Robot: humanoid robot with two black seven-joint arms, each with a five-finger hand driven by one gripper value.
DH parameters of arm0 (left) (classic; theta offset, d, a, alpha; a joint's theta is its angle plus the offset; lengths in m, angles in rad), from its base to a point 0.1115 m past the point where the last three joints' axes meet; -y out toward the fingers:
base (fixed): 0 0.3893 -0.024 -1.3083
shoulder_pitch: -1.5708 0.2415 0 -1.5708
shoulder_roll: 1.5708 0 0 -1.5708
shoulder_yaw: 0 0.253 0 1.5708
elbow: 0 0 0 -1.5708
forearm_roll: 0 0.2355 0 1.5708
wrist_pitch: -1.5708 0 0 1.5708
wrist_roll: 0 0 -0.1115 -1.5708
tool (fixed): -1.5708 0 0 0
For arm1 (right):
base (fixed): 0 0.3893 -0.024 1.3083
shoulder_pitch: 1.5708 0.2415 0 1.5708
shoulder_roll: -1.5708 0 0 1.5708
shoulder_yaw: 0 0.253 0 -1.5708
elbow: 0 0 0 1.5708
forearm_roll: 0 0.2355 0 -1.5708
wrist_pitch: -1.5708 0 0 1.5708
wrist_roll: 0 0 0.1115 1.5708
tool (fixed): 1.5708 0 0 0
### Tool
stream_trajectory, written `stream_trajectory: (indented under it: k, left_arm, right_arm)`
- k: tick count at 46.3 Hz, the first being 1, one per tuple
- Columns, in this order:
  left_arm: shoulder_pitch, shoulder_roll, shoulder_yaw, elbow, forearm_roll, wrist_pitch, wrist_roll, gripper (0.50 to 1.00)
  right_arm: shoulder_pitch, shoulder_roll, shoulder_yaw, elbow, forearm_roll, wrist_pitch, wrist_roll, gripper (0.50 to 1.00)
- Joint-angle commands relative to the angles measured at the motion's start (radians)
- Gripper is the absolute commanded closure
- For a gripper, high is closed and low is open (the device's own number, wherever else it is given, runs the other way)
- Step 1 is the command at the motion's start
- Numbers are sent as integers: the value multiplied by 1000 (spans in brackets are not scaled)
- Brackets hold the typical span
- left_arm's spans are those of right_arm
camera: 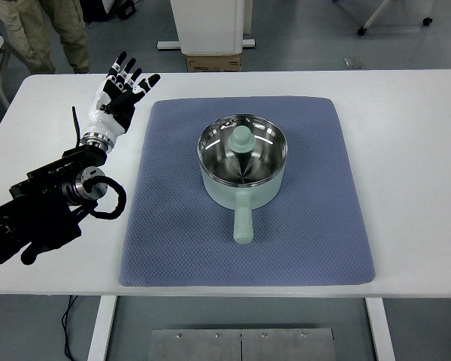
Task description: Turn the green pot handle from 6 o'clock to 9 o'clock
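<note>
A pale green pot (242,162) with a glass lid and green knob (243,138) stands on a blue-grey mat (165,226) in the middle of the white table. Its green handle (243,223) points toward the near edge, at 6 o'clock. My left hand (122,94) hovers over the table's far left, left of the mat and well apart from the pot. Its fingers are spread and hold nothing. The left arm (52,203) enters from the lower left.
The white table (413,165) extends past the mat on every side. A person's legs (45,34) stand beyond the far left corner. A cardboard box (213,62) and a white stand sit on the floor behind the table.
</note>
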Motion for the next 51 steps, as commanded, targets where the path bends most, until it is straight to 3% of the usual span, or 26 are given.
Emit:
stream_trajectory:
  k: [1, 38, 51]
  left_arm:
    - [2, 0, 0, 0, 0, -3, 0, 500]
    - [-4, 29, 6, 0, 9, -4, 0, 500]
    - [-27, 61, 0, 0, 120, 6, 0, 500]
  right_arm:
    - [0, 0, 0, 0, 0, 1, 0, 500]
    - [0, 0, 0, 0, 0, -1, 0, 500]
    - [0, 0, 0, 0, 0, -1, 0, 500]
